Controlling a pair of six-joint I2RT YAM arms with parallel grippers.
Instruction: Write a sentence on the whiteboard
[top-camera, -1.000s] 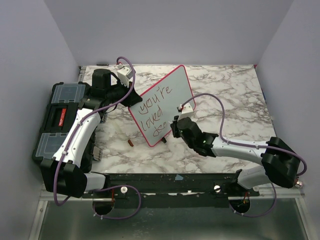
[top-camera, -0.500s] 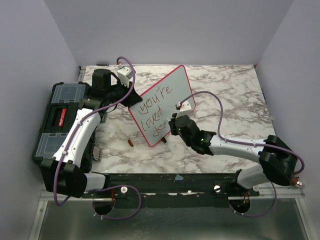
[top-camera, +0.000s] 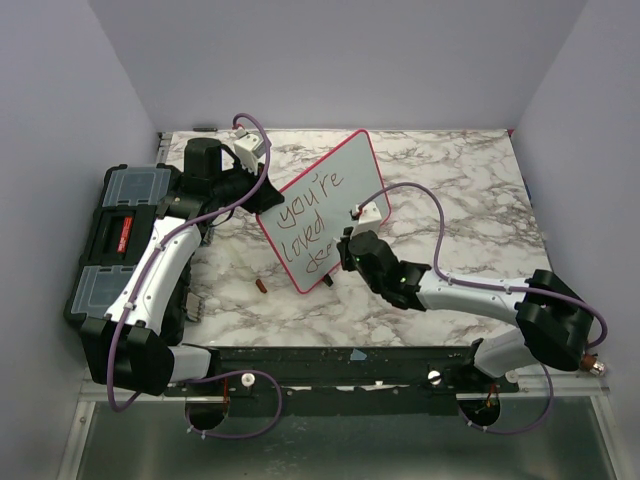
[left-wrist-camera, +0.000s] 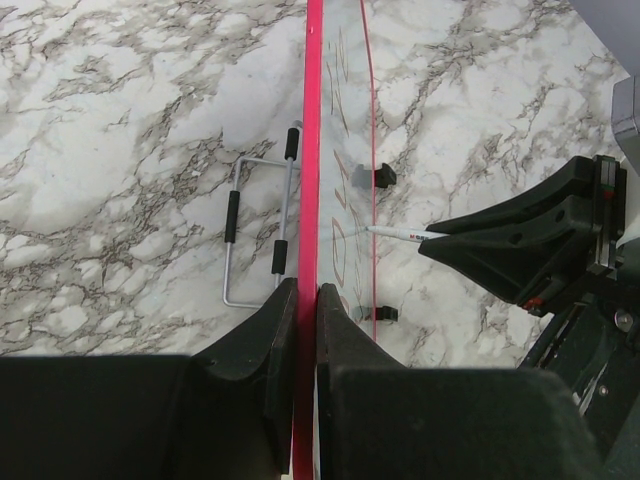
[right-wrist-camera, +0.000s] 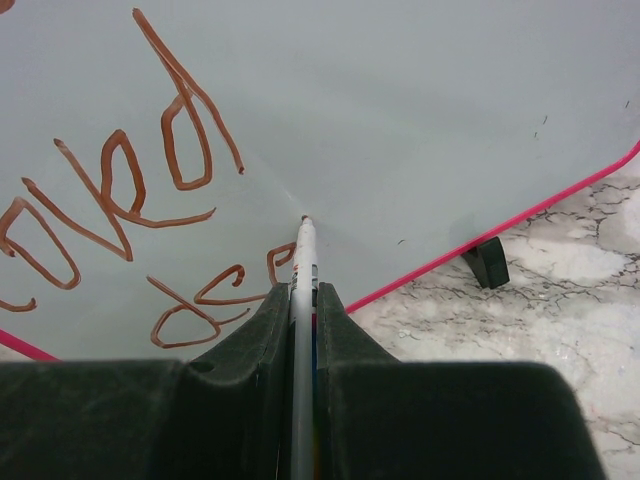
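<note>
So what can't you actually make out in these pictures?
The bottom line of writing on the whiteboard is too small in the top view; in the right wrist view the right end effector and its marker cover its end.
Left wrist view: the board sits edge-on in the left end effector, so the words are unreadable.
Top view: the small brown object on the table is too small to identify.
Top view: the left arm covers part of the black toolbox.

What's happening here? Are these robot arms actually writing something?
Yes. The left gripper is clamped on the edge of the whiteboard, holding it standing on the marble table. The right gripper grips a marker with its tip at the board's surface. "You're loved" is written in brown, and there is a smaller scribble beneath it, near the tip.
</note>
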